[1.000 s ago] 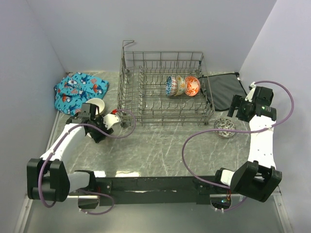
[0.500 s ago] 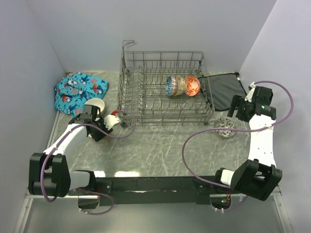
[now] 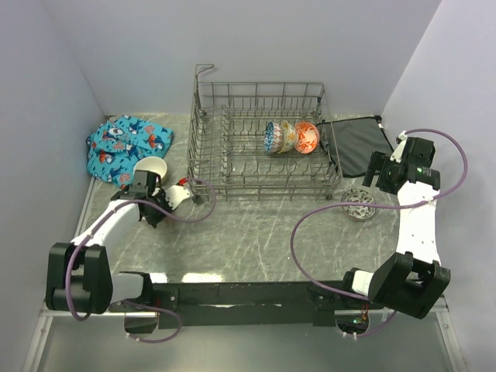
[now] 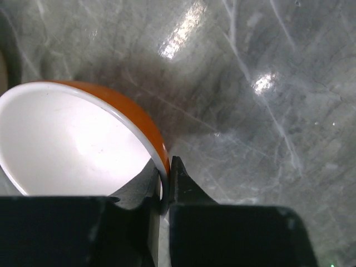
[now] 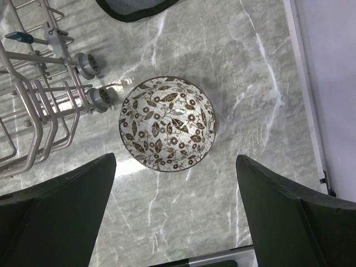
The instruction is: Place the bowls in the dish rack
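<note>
Three bowls (image 3: pixel 291 137) on edge in the dish rack (image 3: pixel 232 191), left pincer (image 3: pixel 144 184) at a pale bowl (image 3: pixel 155 165)

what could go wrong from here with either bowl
1. The left gripper pinches the orange bowl only by a thin piece of rim, so the bowl may pivot or slip once lifted.
2. The leaf-patterned bowl lies close beside the dish rack. The open right gripper above it might catch the rack's wires or wheels when it descends.
</note>
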